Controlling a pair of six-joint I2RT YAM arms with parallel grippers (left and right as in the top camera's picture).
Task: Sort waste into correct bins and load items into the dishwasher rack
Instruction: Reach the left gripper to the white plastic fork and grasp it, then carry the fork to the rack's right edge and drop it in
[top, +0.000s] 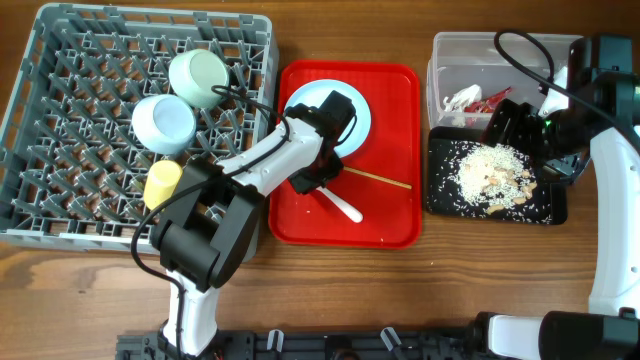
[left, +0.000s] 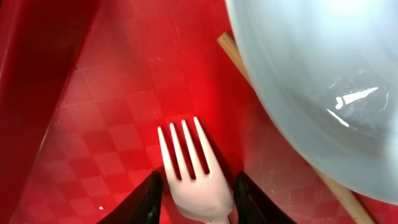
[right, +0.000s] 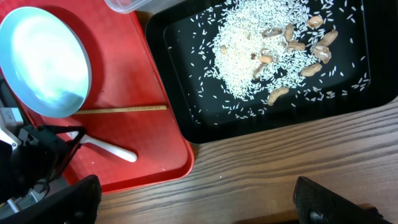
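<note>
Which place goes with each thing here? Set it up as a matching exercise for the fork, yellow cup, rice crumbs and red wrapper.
Things:
1. fork
2. yellow cup
3. rice crumbs
4. red wrapper

Places:
A. clear tub
B. red serving tray
C. grey rack
D. black tray

Pairs: 1-B, 2-C, 3-D, 4-A

The scene is carried by a wooden counter (top: 500, 270), whose warm brown surface is marked by long, darker grain lines. Along its near edge a black slotted rail (top: 330, 345) is fixed. The wood is lit evenly from above.
</note>
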